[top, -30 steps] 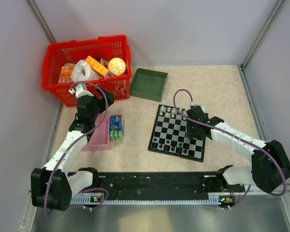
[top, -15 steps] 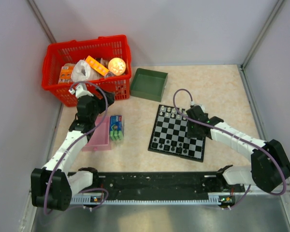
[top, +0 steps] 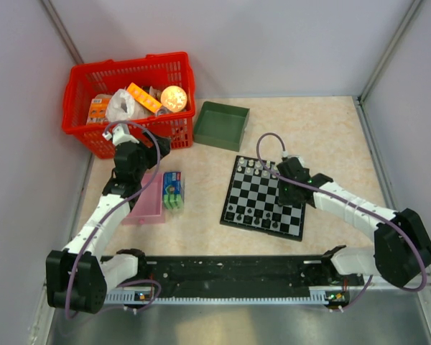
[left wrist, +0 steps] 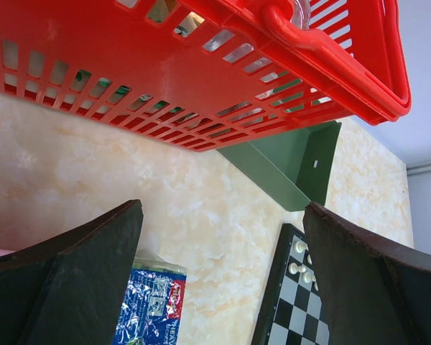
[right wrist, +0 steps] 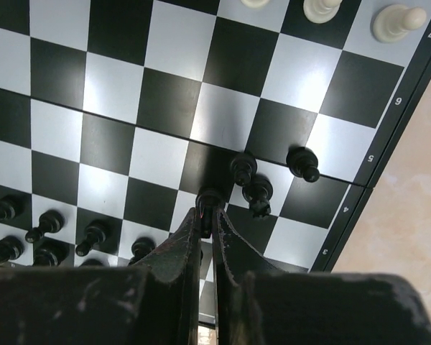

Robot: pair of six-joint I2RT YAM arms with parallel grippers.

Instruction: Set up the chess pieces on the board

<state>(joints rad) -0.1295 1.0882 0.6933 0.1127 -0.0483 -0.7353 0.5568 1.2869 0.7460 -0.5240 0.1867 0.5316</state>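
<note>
The board [top: 253, 188] lies at the table's middle, white pieces [top: 253, 165] along its far edge, black pieces [top: 238, 213] along its near edge. My right gripper [top: 286, 192] hangs over the board's right side. In the right wrist view the right gripper [right wrist: 209, 212] is shut on a black piece [right wrist: 210, 198]. Three more black pieces [right wrist: 257, 190] stand loose just right of it, a row of black pieces [right wrist: 49, 224] at lower left, white pieces [right wrist: 395, 21] at the top. My left gripper [top: 152, 152] is open and empty near the red basket; the board's corner shows in the left wrist view [left wrist: 287, 309].
A red basket [top: 82, 133] of packets stands at the back left, a green tray [top: 220, 125] beside it. A pink tray [top: 147, 205] and a blue-green packet [top: 173, 190] lie left of the board. The packet also shows in the left wrist view [left wrist: 149, 310].
</note>
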